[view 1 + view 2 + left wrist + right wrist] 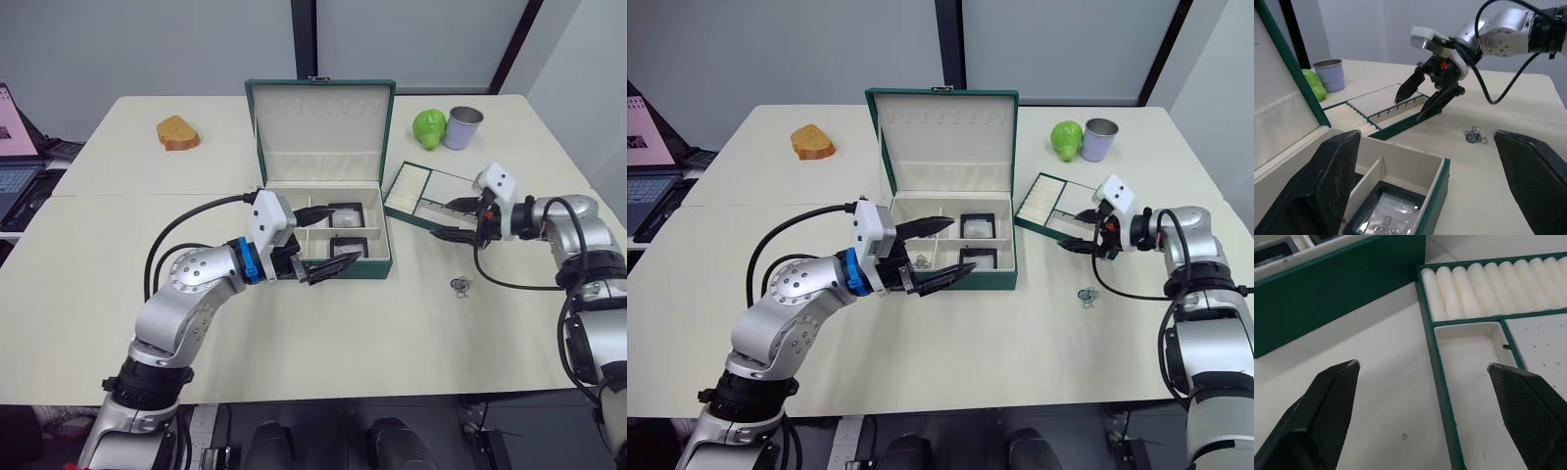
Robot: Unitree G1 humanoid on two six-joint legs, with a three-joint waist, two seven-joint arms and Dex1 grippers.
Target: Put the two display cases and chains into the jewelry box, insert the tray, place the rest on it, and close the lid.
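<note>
Tray sits on table just right of jewelry box, both display cases already inside. Right gripper, jaws wide and empty, at tray's near edge; straddle the rim squarely before closing. Left gripper wide, empty over box.

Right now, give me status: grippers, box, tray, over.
Left gripper open over jewelry box, empty. Right gripper open at tray edge. Both cases in box. One chain loose on table.

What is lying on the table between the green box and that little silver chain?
Nothing: in the left wrist view, bare tabletop runs from the box to the chain.
</note>
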